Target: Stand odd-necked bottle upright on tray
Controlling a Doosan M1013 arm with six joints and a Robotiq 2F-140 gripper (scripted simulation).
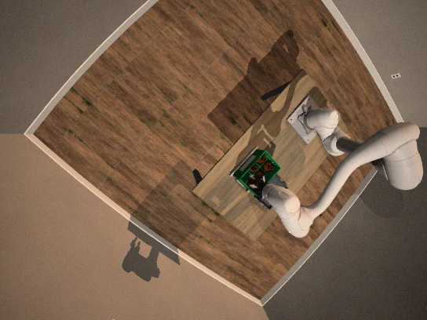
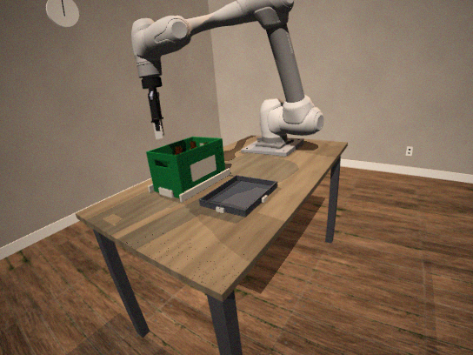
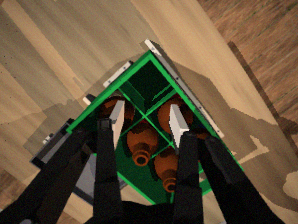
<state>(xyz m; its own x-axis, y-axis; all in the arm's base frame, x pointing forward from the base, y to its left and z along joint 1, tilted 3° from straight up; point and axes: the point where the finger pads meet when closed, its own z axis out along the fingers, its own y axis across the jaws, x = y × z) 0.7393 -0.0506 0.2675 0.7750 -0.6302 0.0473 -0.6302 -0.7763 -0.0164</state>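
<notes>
The green crate [image 2: 187, 167] stands on the table's far left side and holds several brown bottles [image 2: 179, 149]. In the wrist view the crate [image 3: 150, 130] lies right below me. One bottle [image 3: 141, 145] sits in the middle cell, another [image 3: 167, 170] is nearer to me, and two more are partly hidden behind my fingers. My gripper [image 2: 158, 132] hangs above the crate, pointing down, clear of the bottle mouths. Its fingers stand partly open with nothing between them. The dark grey tray [image 2: 238, 195] lies empty beside the crate.
White stop rails [image 2: 204, 183] run along the crate's foot. The arm's base [image 2: 274, 145] is bolted at the table's far end. In the top view the wrist [image 1: 280, 198] covers part of the crate.
</notes>
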